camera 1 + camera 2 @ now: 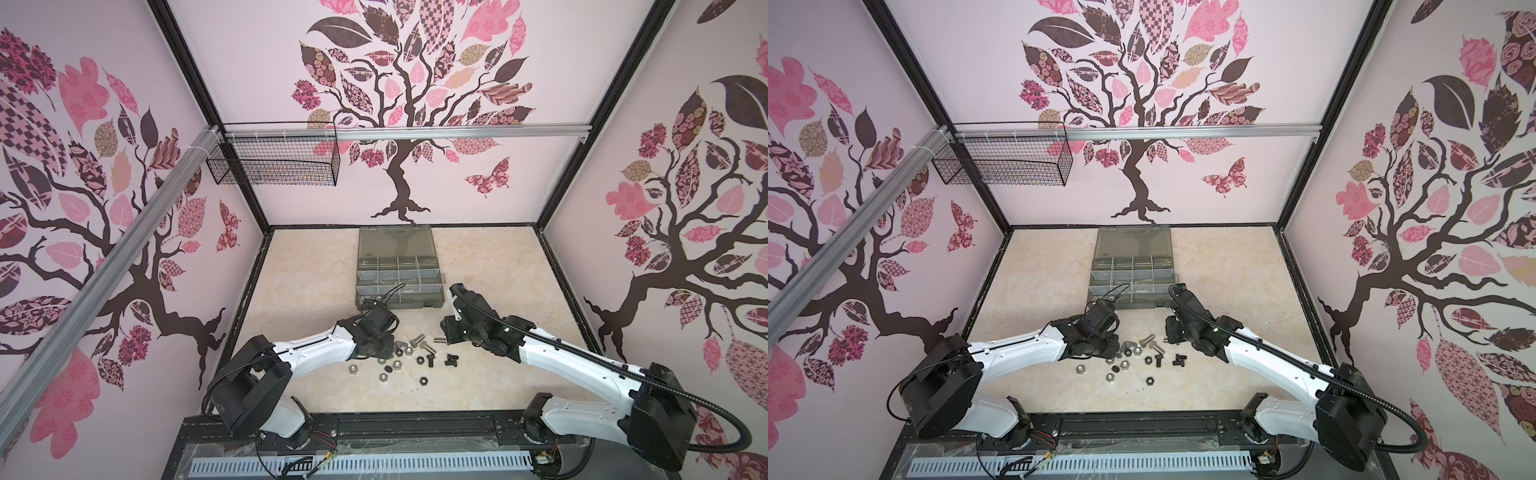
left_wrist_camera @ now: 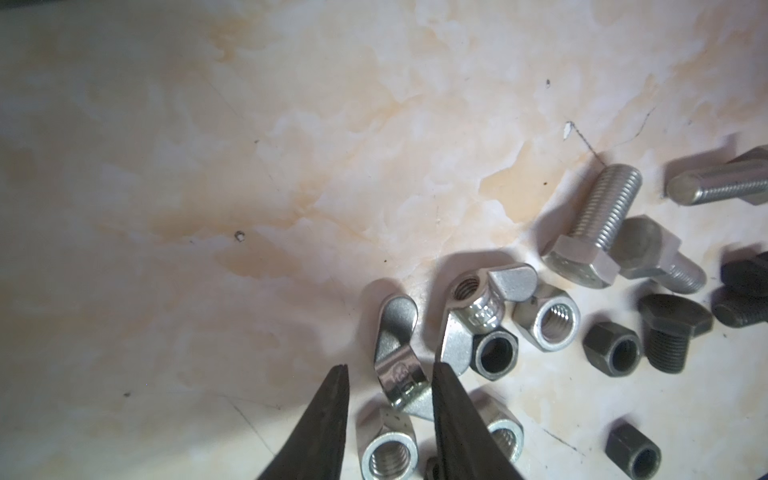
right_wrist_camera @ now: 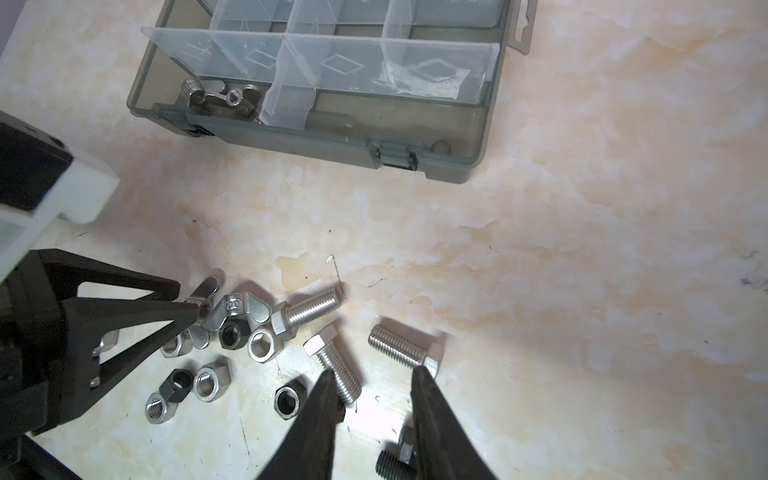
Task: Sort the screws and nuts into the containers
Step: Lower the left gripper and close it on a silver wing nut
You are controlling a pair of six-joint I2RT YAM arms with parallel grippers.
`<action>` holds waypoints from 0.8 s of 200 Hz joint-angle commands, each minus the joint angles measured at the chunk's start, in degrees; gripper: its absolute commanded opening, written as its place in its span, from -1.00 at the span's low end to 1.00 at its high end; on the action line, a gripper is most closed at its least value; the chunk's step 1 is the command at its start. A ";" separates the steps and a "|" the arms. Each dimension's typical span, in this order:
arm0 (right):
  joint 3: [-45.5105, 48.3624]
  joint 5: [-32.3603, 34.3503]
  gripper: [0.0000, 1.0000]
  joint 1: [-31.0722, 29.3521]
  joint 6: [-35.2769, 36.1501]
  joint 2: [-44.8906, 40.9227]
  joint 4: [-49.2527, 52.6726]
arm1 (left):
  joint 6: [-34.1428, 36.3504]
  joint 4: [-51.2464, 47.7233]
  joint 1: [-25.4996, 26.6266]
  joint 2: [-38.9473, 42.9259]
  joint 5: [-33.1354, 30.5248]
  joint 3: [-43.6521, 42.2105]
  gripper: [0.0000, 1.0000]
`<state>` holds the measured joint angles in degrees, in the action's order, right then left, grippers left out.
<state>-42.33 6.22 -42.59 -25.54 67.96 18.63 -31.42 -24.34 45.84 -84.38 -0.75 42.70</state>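
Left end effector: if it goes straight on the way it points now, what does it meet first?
Most likely the silver wing nut, which lies between the open fingers of the left end effector in the left wrist view, then the table under it. Its distance cannot be told.

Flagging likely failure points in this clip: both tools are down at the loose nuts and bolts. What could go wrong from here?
1. The left tool straddles a wing nut, with a second wing nut and a black hex nut right beside one finger. Closing may grab two or scatter them.
2. The right tool stands open between a silver bolt and a second silver bolt, neither centred. It could close on nothing.
3. Both tools stand close together and could collide.
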 commanded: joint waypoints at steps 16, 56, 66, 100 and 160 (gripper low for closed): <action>0.23 0.46 -0.33 0.31 0.05 -2.23 0.54 | 0.00 0.45 1.42 -1.80 0.50 1.58 -0.26; 0.80 0.26 -0.33 0.29 -0.21 -2.22 0.19 | -0.06 0.62 1.53 -3.38 -0.73 1.52 -0.33; 0.84 0.20 -0.33 0.30 -0.20 -2.29 0.22 | -0.05 0.66 1.55 -3.36 -1.26 1.43 -0.34; 0.77 0.44 -0.33 0.22 -0.21 -2.32 0.22 | 0.34 0.31 1.55 -3.35 -2.99 1.75 -0.40; 0.49 0.46 -0.33 0.26 -0.12 -1.87 0.47 | 2.24 -0.71 -0.35 -2.99 -4.94 2.96 -0.35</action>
<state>-41.52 6.22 -42.57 -25.54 67.37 18.61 -30.72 -24.53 46.76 -87.18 -4.10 43.07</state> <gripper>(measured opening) 0.336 0.310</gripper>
